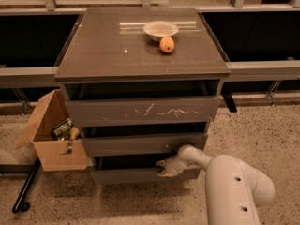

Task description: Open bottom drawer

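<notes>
The bottom drawer is the lowest, smallest dark grey-brown front of three in the cabinet. A dark gap shows above its top edge. My gripper sits at the drawer's top edge, right of the middle, reaching into that gap. The white arm comes in from the lower right. The middle drawer and the scratched top drawer stand above it.
A white bowl and an orange fruit sit on the cabinet top. An open cardboard box with items stands on the floor at the left. A black pole lies by it. Dark shelving runs behind.
</notes>
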Robot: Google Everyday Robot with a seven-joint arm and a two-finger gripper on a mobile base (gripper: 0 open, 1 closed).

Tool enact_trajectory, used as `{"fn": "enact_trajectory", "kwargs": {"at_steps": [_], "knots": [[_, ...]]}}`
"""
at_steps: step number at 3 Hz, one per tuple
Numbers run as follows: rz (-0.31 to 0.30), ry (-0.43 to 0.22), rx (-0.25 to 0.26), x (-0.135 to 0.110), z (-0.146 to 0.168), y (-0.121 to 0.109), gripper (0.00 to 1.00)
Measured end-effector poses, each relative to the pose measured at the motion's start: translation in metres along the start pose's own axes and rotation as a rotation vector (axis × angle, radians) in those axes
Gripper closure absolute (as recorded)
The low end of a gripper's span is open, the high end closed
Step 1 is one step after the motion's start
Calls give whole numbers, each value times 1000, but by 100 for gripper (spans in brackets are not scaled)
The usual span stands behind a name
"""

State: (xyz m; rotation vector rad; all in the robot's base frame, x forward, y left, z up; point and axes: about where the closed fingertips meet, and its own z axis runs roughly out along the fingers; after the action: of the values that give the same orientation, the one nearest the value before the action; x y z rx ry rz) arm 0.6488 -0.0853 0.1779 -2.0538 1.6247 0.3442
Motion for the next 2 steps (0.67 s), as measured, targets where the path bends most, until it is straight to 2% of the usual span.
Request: {"fn": "enact_trajectory", "kwargs": {"at_steps": [2], "knots": [[0, 0, 0, 0, 0, 0, 16]]}}
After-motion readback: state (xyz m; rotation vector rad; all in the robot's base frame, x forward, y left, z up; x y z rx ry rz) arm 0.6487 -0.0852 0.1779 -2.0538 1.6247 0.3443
